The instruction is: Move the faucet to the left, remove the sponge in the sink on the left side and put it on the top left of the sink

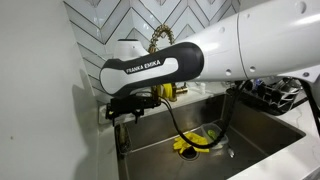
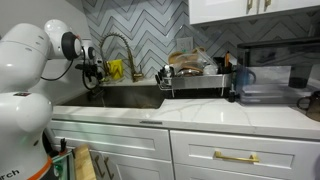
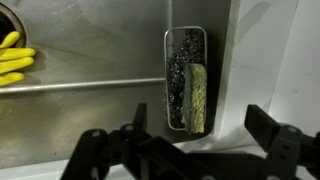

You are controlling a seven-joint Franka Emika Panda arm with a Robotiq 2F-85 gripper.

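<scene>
Crowding the sponge [image 3: 199, 98] in its caddy [image 3: 186, 31] is a dark scrubber [image 3: 180, 65].

Caddy [image 3: 185, 29] walls, scrubber [image 3: 180, 65] crowd sponge [image 3: 198, 98] (tight sides); sink [image 3: 90, 45] open apart from yellow glove [image 3: 12, 58] and clear tub.

One sponge [image 3: 198, 98], one faucet [image 1: 158, 40], one yellow glove [image 3: 12, 60], one sink [image 1: 270, 135]
</scene>
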